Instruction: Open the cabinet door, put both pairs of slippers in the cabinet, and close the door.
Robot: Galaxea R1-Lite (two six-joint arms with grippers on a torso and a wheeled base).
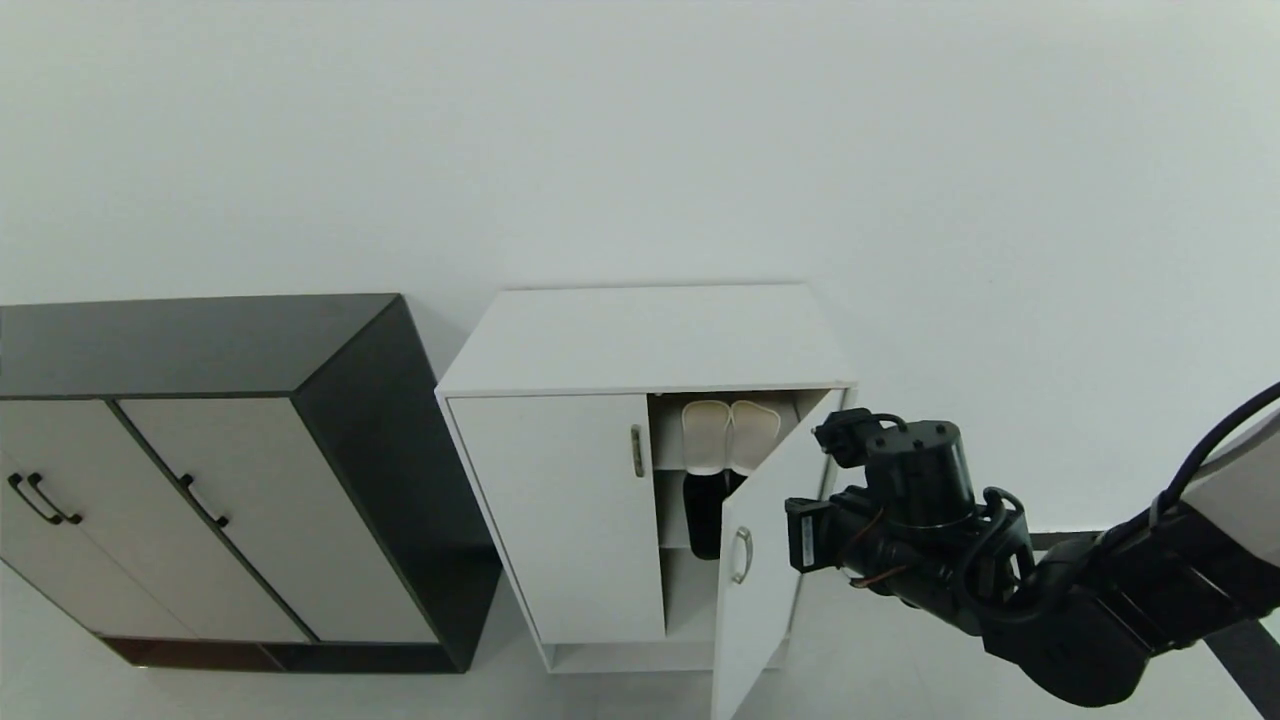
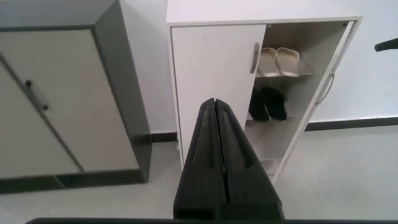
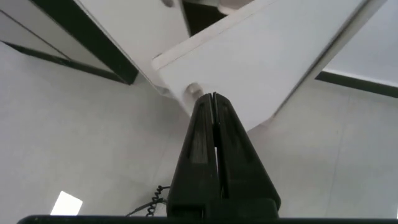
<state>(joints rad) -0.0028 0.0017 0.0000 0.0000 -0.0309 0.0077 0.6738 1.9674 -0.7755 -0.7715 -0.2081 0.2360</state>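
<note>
We see the white cabinet (image 1: pixel 640 340) standing against the pale wall, its left door (image 1: pixel 555 510) shut and its right door (image 1: pixel 770 540) swung partly outward on its right-side hinges. A curved metal handle (image 1: pixel 740 555) sits near the free edge of the open door, and a matching one (image 1: pixel 637 450) is on the shut door.

Through the gap we find both pairs already inside. The white slippers (image 1: pixel 730 435) lie side by side on the upper shelf. The black slippers (image 1: pixel 705 510) are on the shelf just below, partly hidden behind the open door's edge. The lowest compartment is mostly hidden by the door.

The right gripper (image 3: pixel 214 98) is on the outer side of the open door, close to its face and near the small round mount of the handle. We cannot tell whether it touches the panel. Its fingers are pressed together with nothing between them. In the head view its arm comes in from the right, level with the door's middle.

The left gripper (image 2: pixel 214 102) is also pinched together and empty. It hangs well back from the cabinet and points toward the shut left door.

To the left of the white cabinet, just beside it, stands a dark cabinet (image 1: pixel 380 450) with three pale doors and black handles. The floor (image 1: pixel 880 660) is light grey, and a dark skirting strip (image 2: pixel 354 123) runs along the wall's foot.
</note>
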